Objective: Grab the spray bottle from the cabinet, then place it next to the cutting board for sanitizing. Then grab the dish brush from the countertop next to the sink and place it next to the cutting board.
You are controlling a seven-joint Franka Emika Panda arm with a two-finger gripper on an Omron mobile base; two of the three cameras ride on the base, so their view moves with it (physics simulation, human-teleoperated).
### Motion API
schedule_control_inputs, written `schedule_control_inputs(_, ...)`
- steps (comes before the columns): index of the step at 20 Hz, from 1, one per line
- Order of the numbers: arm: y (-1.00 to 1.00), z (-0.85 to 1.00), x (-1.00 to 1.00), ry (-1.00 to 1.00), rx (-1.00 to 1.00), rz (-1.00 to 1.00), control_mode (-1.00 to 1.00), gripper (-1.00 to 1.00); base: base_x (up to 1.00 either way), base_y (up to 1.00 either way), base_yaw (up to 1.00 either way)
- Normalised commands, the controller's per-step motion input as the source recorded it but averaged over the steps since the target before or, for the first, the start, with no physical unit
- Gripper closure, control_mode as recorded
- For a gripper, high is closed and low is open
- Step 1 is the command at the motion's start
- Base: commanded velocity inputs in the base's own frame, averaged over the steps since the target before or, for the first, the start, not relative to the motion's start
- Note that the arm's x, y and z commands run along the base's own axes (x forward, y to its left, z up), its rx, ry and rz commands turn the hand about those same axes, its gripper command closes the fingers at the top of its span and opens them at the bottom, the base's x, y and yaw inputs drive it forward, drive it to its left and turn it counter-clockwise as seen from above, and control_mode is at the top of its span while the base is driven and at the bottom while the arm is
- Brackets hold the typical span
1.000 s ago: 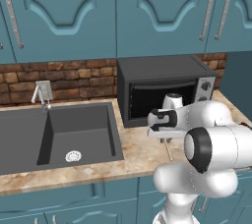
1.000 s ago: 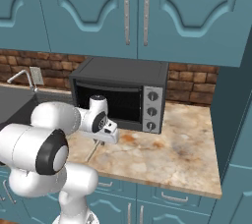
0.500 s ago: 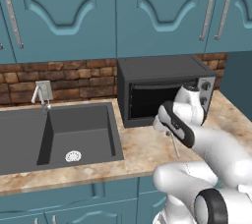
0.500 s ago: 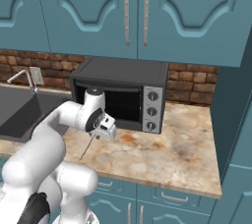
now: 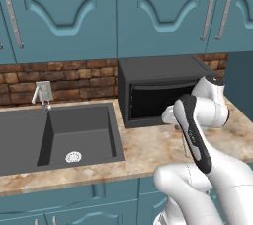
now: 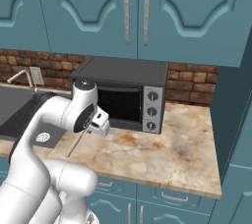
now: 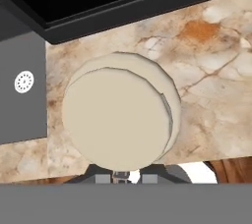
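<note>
gripper: the gripper [image 6: 94, 126] hangs above the countertop in front of the toaster oven, its jaws pinched narrow on the top of the dish brush; the fingertips themselves are hidden behind the brush head in the hand view.
dish brush: the dish brush [image 6: 77, 142] hangs off the hand, its thin pale stick slanting down toward the stone. in the hand view its round whitish head [image 7: 118, 117] sits right up against the camera. in the left base view a thin stick [image 5: 184, 144] shows just below the wrist.
handling: i judge it very light and stiff, a hard smooth handle that could swivel or slip in a narrow pinch. held by one end, it looks likely to swing when the arm turns. a hold nearer the middle of the stick would steady it, but this grip looks enough for a slow carry.
countertop: the marbled countertop [image 6: 162, 152] lies bare under the brush, with an orange-brown stain in the stone near the oven.
sink: the dark sink [image 5: 59, 137] is off to the arm's left, its silver drain [image 5: 73, 157] showing and the faucet [image 5: 40, 95] at the back.
toaster oven: the black toaster oven [image 6: 125, 98] stands just behind the hand, door shut.
cabinet: the teal cabinet [image 6: 128, 12] doors above are closed.
cutting board: a curved brown edge shows at the bottom right of the hand view; i can't tell what it is.
</note>
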Motion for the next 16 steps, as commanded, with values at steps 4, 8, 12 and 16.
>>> schedule_control_inputs(4,0.0,0.92,-0.29,-0.01,0.04,-0.11,-1.0,1.0,0.0,0.0,0.0)
schedule_control_inputs(8,0.0,0.96,-0.32,-0.08,0.05,-0.13,-1.0,1.0,0.0,0.0,0.0)
schedule_control_inputs(12,0.0,0.91,-0.46,-0.19,0.05,-0.11,-1.0,1.0,0.0,0.0,0.0)
schedule_control_inputs(16,0.01,0.89,-0.56,-0.23,0.04,-0.07,-1.0,1.0,0.0,0.0,0.0)
